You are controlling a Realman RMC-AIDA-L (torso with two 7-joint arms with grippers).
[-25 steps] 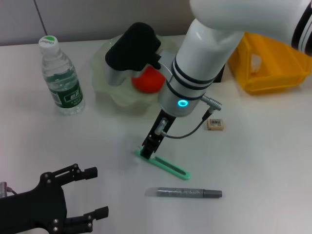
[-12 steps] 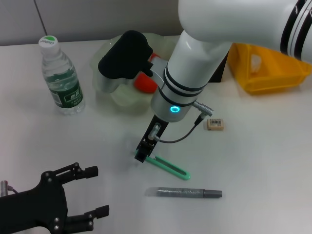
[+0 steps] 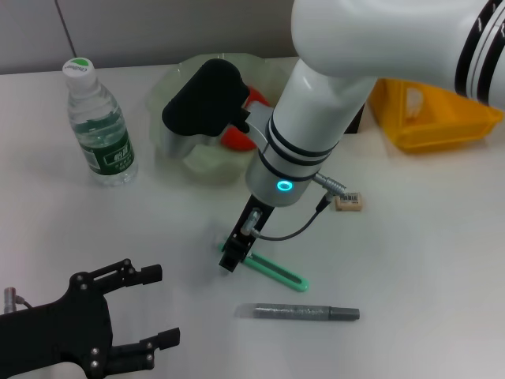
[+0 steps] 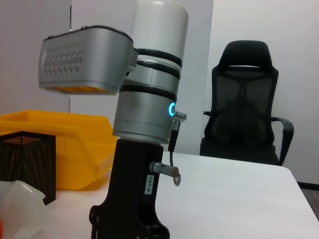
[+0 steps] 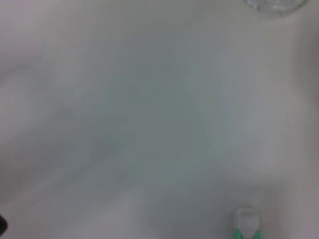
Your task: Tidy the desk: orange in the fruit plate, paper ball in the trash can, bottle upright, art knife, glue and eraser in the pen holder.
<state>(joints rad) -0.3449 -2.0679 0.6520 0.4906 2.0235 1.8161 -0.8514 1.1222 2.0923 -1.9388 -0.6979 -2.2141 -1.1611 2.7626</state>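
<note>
Lying flat on white desk (image 3: 442,260), slim mint-green art knife (image 3: 272,271), white tip

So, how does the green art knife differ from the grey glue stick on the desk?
The art knife is mint green, flat and slotted; the glue stick is grey, speckled and round. The knife lies slanted with the right tool at its end; the glue stick lies level, with the knife just behind it. Both are slim and lie flat on the desk.

Right gripper (image 3: 230,260) low, left gripper (image 3: 146,312) parked.
</note>
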